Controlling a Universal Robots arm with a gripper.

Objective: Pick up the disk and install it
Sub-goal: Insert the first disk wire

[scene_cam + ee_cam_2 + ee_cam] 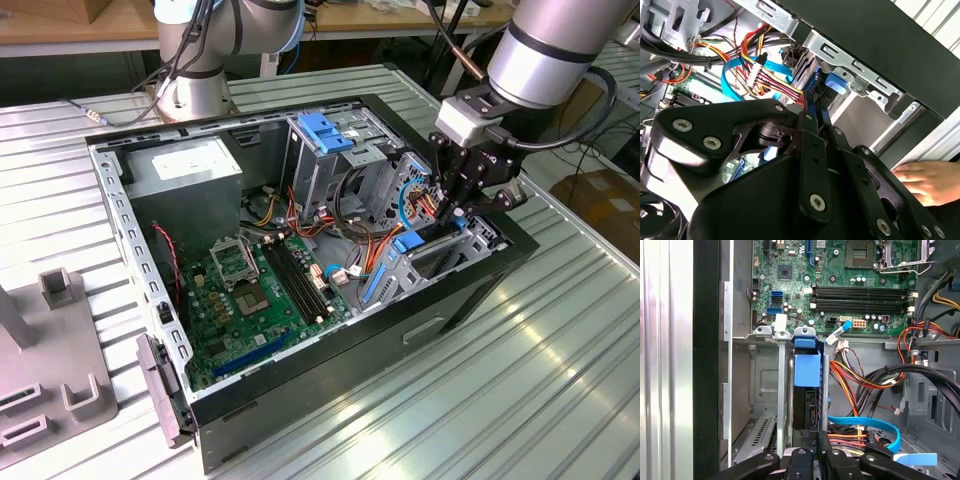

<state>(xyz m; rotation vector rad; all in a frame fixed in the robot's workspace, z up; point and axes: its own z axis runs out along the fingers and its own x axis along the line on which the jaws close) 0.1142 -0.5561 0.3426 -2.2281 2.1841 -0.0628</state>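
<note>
Your end effector [458, 212] hangs over the open computer case [330, 380] at the exterior view's right, reaching down into the drive bay beside the case's front wall. In the first wrist view its fingers [812, 452] sit close together, pinching the near edge of the disk [807, 390], which stands on edge in a slot of the grey metal bay. You can see the disk as a thin dark slab capped by a bright blue plastic carrier, with a rounded blue tab at its far end near the motherboard [840, 280]. In the second wrist view the blue carrier [832, 82] shows just past the fingertips, next to a bundle of red, yellow and orange wires [765, 75]. A person's hand [927, 180] rests on the desk [520, 390] just outside the case.
</note>
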